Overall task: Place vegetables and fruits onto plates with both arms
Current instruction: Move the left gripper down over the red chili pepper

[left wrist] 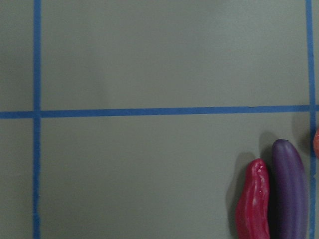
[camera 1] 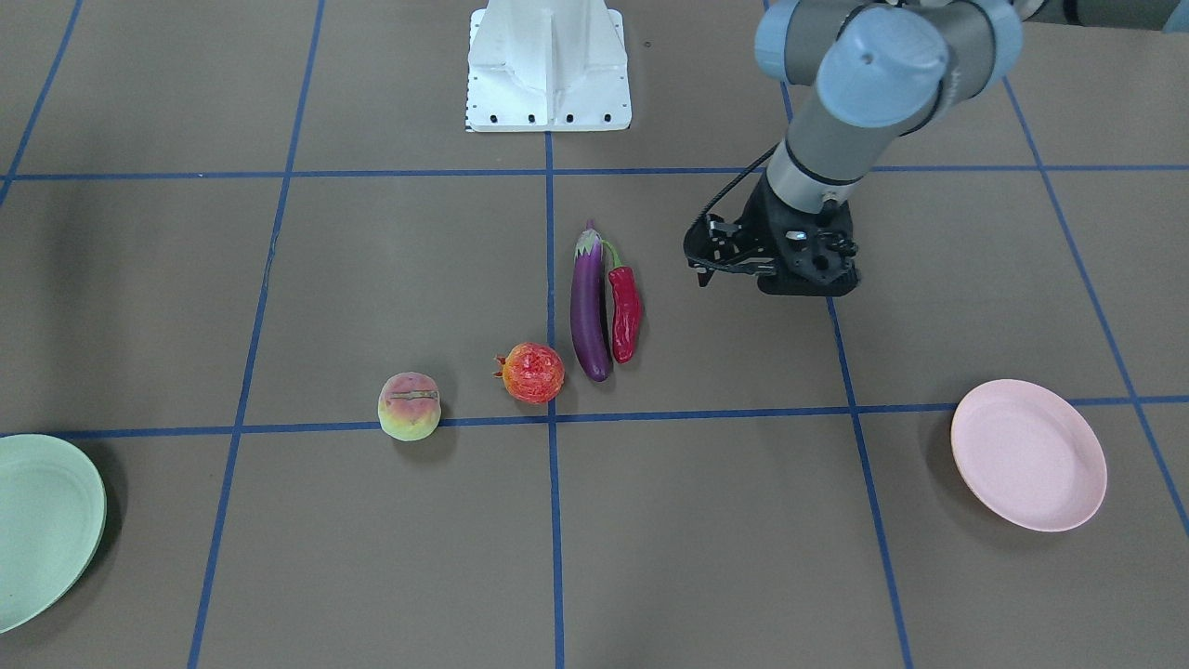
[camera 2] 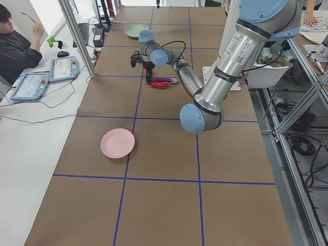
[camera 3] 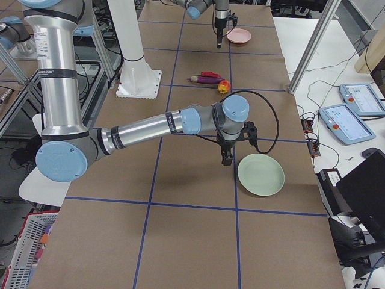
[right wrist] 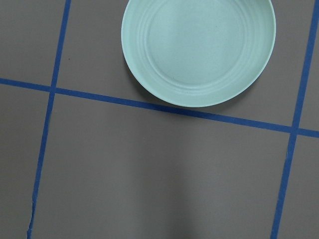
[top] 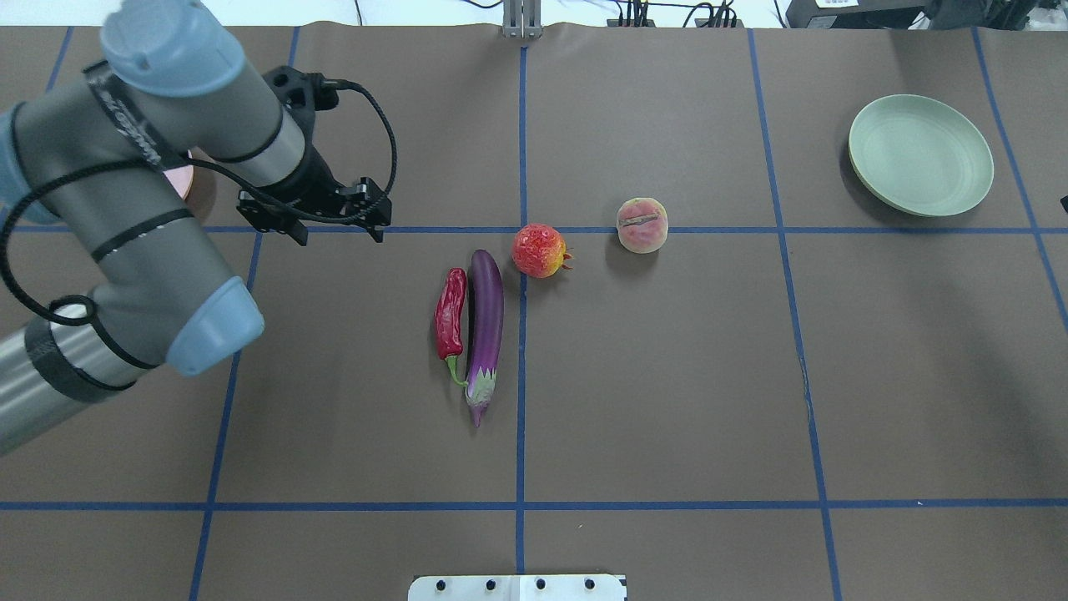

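The purple eggplant (camera 1: 589,311) (top: 485,321) and the red chili (camera 1: 625,311) (top: 450,313) lie side by side, touching, at mid-table. The pomegranate (top: 539,250) and the peach (top: 642,224) sit apart, just beyond them. My left gripper (top: 338,236) (camera 1: 776,279) hovers open and empty left of the chili, pointing down. The pink plate (camera 1: 1028,455) is mostly hidden behind that arm in the overhead view. The mint green plate (top: 920,154) (right wrist: 199,50) is bare. My right gripper (camera 3: 227,158) hangs beside it, empty; I cannot tell whether it is open.
The white base block (camera 1: 548,70) stands at the robot's edge of the table. Blue tape lines grid the brown tabletop. In the exterior left view a seated person (camera 2: 15,46) and tablets (camera 2: 62,68) are beside the table's far side.
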